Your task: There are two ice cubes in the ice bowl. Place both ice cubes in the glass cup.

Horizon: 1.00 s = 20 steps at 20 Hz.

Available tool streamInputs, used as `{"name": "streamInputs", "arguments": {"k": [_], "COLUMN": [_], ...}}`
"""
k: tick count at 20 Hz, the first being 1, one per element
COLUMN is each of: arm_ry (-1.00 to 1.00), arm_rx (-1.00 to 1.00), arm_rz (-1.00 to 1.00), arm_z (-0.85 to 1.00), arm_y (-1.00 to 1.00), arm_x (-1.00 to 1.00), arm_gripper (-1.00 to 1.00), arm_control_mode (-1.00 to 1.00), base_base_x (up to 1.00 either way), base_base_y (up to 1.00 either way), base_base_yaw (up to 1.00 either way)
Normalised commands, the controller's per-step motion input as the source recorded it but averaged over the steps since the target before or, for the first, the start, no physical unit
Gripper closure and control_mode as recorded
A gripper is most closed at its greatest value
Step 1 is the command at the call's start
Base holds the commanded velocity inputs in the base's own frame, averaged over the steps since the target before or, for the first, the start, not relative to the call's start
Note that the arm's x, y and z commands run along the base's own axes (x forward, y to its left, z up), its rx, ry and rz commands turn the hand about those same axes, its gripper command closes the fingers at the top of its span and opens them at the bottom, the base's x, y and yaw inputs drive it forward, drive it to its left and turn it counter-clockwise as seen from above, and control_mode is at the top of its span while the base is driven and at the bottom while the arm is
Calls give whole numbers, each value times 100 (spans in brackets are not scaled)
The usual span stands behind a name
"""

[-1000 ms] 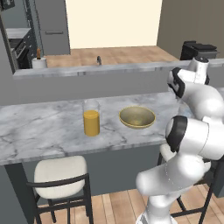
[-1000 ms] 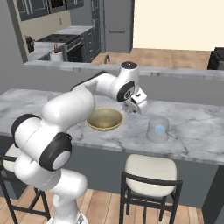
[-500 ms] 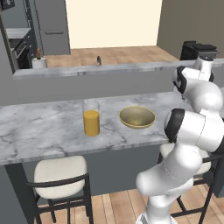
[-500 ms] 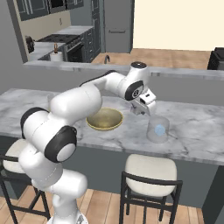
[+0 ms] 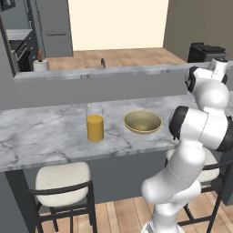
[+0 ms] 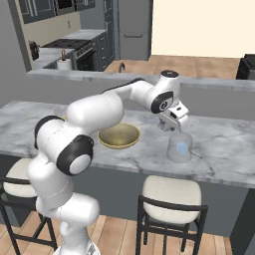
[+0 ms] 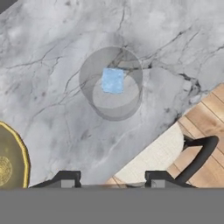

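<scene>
the gripper (image 6: pixel 175 128) hangs over the marble counter (image 6: pixel 224 144), just above and behind the glass cup (image 6: pixel 179 148), between it and the ice bowl (image 6: pixel 119 135). its jaws are open, and nothing can be made out between them. one pale-blue ice cube (image 6: pixel 182 148) sits inside the cup; from the hand camera the cube (image 7: pixel 113 80) shows through the clear round wall of the cup (image 7: pixel 112 83), ahead of the fingertips (image 7: pixel 69 179). the olive-gold bowl (image 5: pixel 142 122) stands on the counter to the cup's left in the right base view, and its rim (image 7: pixel 17 162) edges into the hand view at lower left. in the left base view a tall glass of orange liquid (image 5: pixel 95 122) stands left of the bowl, apart from it. two cushioned stools (image 6: pixel 172 197) are tucked under the counter's near edge.
</scene>
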Motion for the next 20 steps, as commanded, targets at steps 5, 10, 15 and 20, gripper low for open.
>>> {"name": "streamInputs", "arguments": {"k": [5, 10, 15, 20], "arm_ry": [0, 0, 0, 0], "arm_rx": [0, 0, 2, 0], "arm_rz": [0, 0, 0, 0], "arm_z": [-9, -17, -15, -3], "arm_y": [-22, -17, -2, -5], "arm_x": [0, 0, 5, 18], "arm_gripper": [100, 100, 100, 100], "arm_control_mode": [-100, -100, -100, -100], "base_base_x": [0, 0, 0, 0], "base_base_y": [0, 0, 0, 0], "base_base_yaw": [0, 0, 0, 0]}}
